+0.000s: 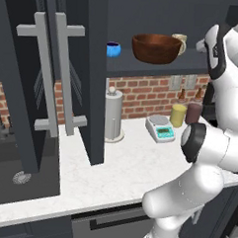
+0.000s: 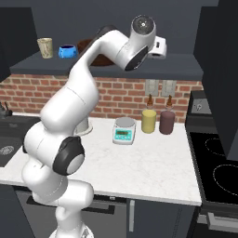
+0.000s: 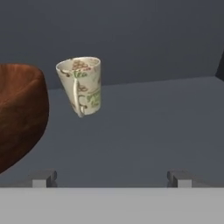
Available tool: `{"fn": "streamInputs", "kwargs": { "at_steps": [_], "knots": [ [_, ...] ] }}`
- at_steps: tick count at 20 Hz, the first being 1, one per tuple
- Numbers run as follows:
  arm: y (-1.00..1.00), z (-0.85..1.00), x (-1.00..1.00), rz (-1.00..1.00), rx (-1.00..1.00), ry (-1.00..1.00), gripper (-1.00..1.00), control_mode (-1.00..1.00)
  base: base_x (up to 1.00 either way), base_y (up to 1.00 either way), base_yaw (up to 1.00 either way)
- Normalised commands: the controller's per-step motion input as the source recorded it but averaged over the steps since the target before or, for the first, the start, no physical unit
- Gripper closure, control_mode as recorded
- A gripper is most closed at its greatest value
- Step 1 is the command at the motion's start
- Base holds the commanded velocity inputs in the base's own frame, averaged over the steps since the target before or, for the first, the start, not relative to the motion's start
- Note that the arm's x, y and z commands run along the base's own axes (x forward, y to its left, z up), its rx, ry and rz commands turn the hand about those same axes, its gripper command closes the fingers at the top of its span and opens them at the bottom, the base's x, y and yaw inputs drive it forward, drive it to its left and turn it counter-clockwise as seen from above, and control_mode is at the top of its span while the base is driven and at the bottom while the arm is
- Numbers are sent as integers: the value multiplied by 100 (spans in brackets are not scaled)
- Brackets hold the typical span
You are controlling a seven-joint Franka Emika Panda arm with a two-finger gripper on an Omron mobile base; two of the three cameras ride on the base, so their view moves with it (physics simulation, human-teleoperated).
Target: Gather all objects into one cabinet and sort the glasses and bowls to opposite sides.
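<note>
Claw (image 3: 110, 178) spread wide and empty, tips low in the hand view, hovering up at the cabinet shelf (image 3: 166, 118). Straight ahead and a touch off to one side, the cream cup (image 3: 82, 85), tilted in this rolled view, handle turned toward the camera, standing just beside the wooden bowl (image 3: 19, 109) but apart from it. Best bet, judging from here: line up on the cup, close across the body rather than the handle, and keep clear of the bowl's flank. From the left base view, blue bowl (image 1: 113, 49) near the shelf's left end, wooden bowl mid-shelf, cup behind its right rim. Plenty of bare shelf toward the right end for shifting the cup. Open cabinet door (image 1: 88, 75) hanging out to the left, shelf front edge close; worth minding. Down on the bench (image 2: 153, 162), a scale (image 2: 123, 130) and two canisters (image 2: 158, 121), well out of the way.
</note>
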Motion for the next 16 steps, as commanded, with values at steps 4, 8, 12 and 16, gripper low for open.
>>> {"fn": "streamInputs", "kwargs": {
  "at_steps": [4, 8, 12, 16],
  "knots": [
    [1, -3, 8, 1, -2, -1, -100, -100, 0, 0, 0],
    [12, -8, 0, 5, -7, -8, -100, -100, 0, 0, 0],
    [25, -5, 1, 6, -4, -12, -100, -100, 0, 0, 0],
    [33, -2, 15, 8, -1, -11, -100, -100, 0, 0, 0]
  ]
}}
